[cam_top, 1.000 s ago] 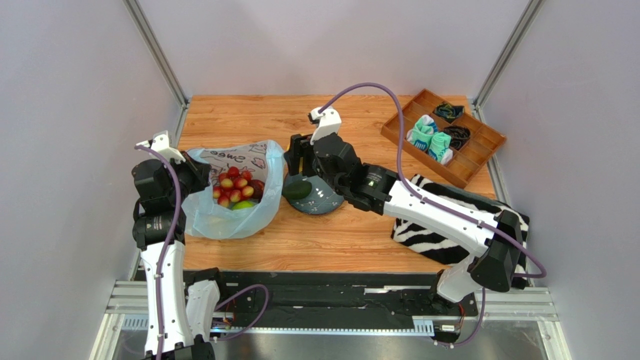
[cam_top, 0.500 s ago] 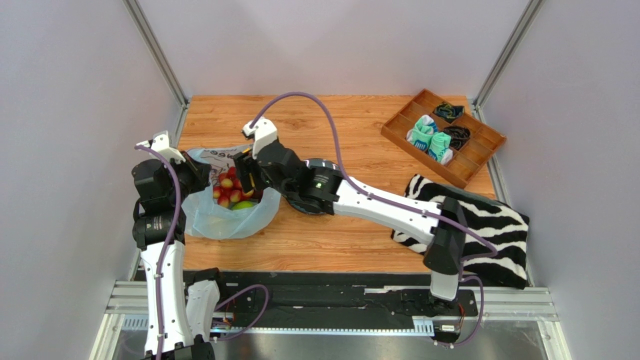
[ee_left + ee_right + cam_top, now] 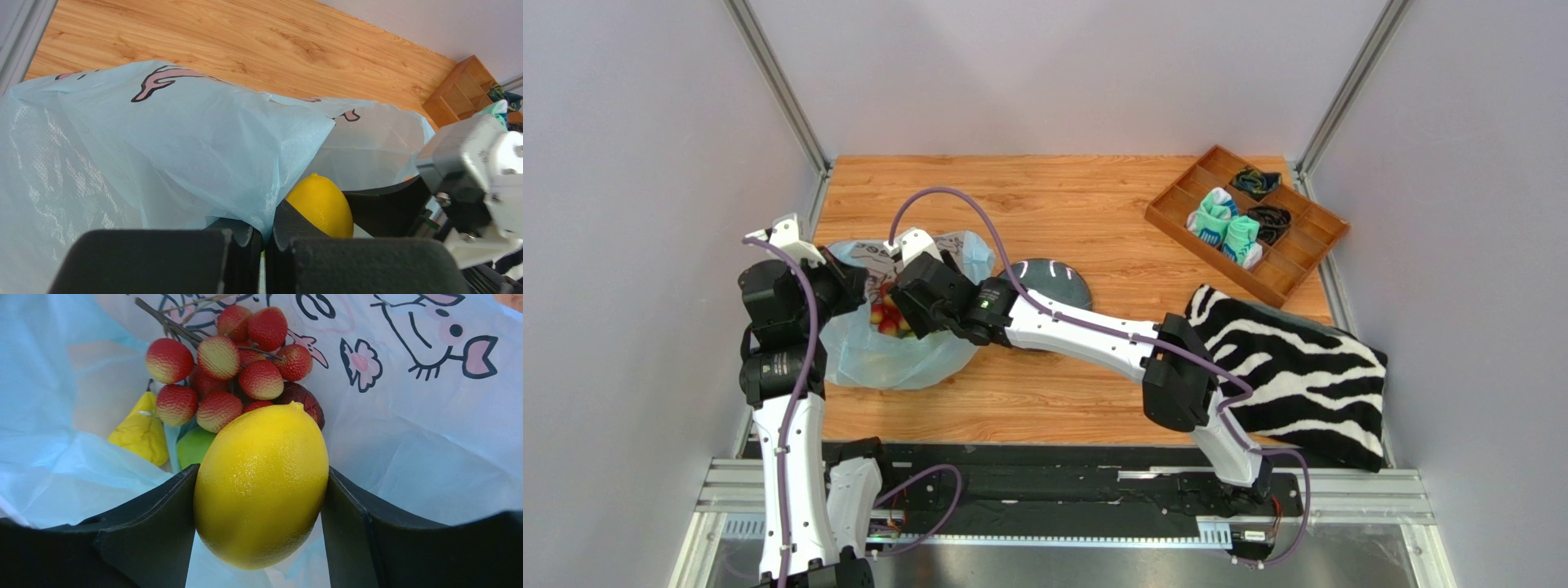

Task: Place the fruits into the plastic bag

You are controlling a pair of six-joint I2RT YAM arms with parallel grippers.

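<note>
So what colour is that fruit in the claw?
The lemon is bright yellow, clearest in the right wrist view.

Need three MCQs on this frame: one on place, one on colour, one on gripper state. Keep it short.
1. The right gripper is:
A) inside the mouth of the plastic bag
B) beneath the bag
C) far right of the bag

2. The fruit it holds is:
A) purple
B) yellow
C) orange

3. The left gripper is:
A) wide open
B) shut on a fruit
C) shut on the bag's edge

Key:
1 A, the bag's walls surround its fingers in the right wrist view.
2 B, a yellow lemon sits between them.
3 C, its jaws pinch the blue plastic.
</note>
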